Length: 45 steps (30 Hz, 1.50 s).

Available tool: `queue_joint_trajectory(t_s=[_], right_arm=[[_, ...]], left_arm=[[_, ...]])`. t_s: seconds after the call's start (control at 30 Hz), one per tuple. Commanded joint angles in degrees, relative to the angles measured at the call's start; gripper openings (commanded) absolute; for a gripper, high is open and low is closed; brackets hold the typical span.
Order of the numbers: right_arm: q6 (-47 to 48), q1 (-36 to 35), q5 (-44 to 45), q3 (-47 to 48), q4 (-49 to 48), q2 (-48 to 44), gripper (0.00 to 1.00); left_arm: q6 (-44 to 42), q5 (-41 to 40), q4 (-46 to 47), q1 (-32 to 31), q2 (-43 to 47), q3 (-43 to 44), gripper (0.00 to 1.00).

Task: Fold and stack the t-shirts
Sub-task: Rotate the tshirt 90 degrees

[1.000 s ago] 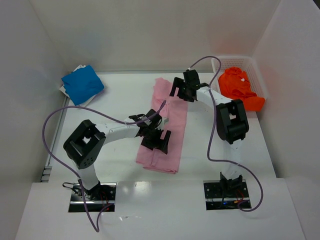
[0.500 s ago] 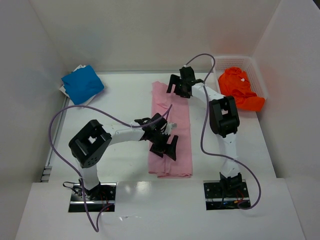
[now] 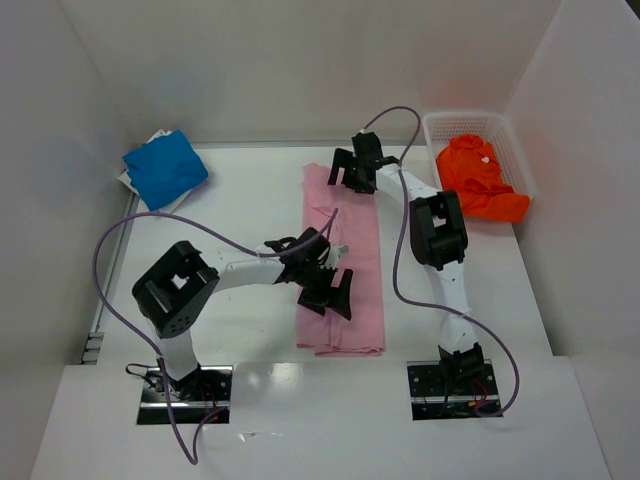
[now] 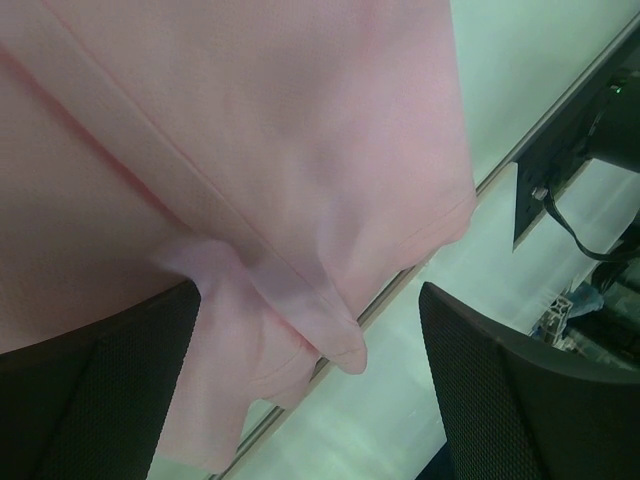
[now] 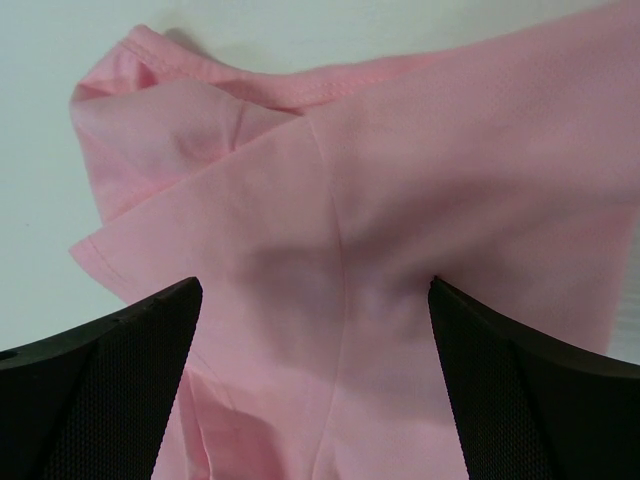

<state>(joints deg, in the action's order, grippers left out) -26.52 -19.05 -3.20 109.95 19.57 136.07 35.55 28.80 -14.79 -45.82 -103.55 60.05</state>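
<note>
The pink t-shirt (image 3: 362,270) lies as a long strip mid-way across the table (image 3: 230,215), the left gripper (image 3: 330,292) over its near half and the right gripper (image 3: 350,172) over its far end, both spread wide.

2 white-and-black arms (image 3: 245,268) trail looping purple cables (image 3: 98,262) (tool fingers (image 4: 100,390) are textured black).

I see bare white tabletop (image 3: 240,200) between the folded bright blue cloth shirt (image 3: 165,168) at far left and the long light pink cloth shirt (image 3: 350,300) mid-table. Far right, the white plastic mesh basket (image 3: 462,118) holding the vivid orange cloth shirt (image 3: 472,175) blocks that corner.
</note>
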Motion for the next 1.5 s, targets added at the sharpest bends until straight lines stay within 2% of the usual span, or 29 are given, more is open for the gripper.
queue_joint_trajectory(t_s=[0.0, 0.17, 0.43, 0.6, 0.73, 0.87, 0.93, 1.07, 1.13, 1.2, 1.23, 1.33, 1.47], right_arm=[[0.5, -1.4, -0.2, 5.5, 1.2, 3.3, 0.99], [0.5, -2.6, -0.2, 11.4, 4.2, 6.6, 0.99], [1.0, -2.6, 0.3, 18.0, 5.8, 11.0, 0.99], [1.0, -2.6, -1.0, 31.4, 12.1, 16.9, 0.99], [2.2, -2.6, 0.4, 33.9, 13.6, 16.8, 0.99], [2.7, -2.6, 1.6, 25.2, 11.6, 9.0, 0.99], [3.2, -2.0, 1.6, 20.8, 10.4, 1.2, 0.99], [3.2, -1.0, 2.1, 2.3, 3.7, -15.2, 1.0], [2.7, -0.5, 2.1, -3.5, 2.1, -24.8, 1.0], [1.1, -0.5, 1.6, -11.3, 1.4, -30.3, 1.0], [1.1, -0.5, 1.6, -13.8, 1.3, -35.5, 1.0], [-1.2, -0.5, 1.6, -25.1, 0.6, -42.6, 1.0], [-5.3, -0.5, 0.1, -43.4, -0.8, -57.4, 1.0]], left_arm=[[0.3, -6.5, -4.0, 1.6, -0.5, -4.2, 1.0], [0.3, -7.7, -4.5, 4.9, 0.8, -5.6, 1.0], [-1.8, -7.5, -5.8, 6.5, 0.8, -5.6, 1.0], [-2.3, -7.5, -6.4, 7.1, 0.3, -5.0, 1.0], [-4.4, -7.5, -7.1, 8.4, 2.1, -4.5, 1.0], [-6.8, -8.7, -8.4, 8.4, 6.2, -0.3, 1.0], [-7.5, -9.7, -9.1, 8.4, 10.2, 2.3, 1.0], [-9.4, -9.7, -9.1, 8.4, 16.3, 4.4, 1.0], [-10.1, -11.3, -10.3, 8.4, 18.9, 4.4, 1.0], [-10.1, -14.3, -12.2, 8.4, 21.3, 4.4, 1.0], [-10.1, -16.9, -13.4, 8.4, 22.2, 3.8, 1.0], [-6.3, -19.9, -14.0, 8.4, 26.7, -0.1, 1.0], [0.3, -19.9, -7.8, 8.4, 34.4, -8.9, 1.0]])
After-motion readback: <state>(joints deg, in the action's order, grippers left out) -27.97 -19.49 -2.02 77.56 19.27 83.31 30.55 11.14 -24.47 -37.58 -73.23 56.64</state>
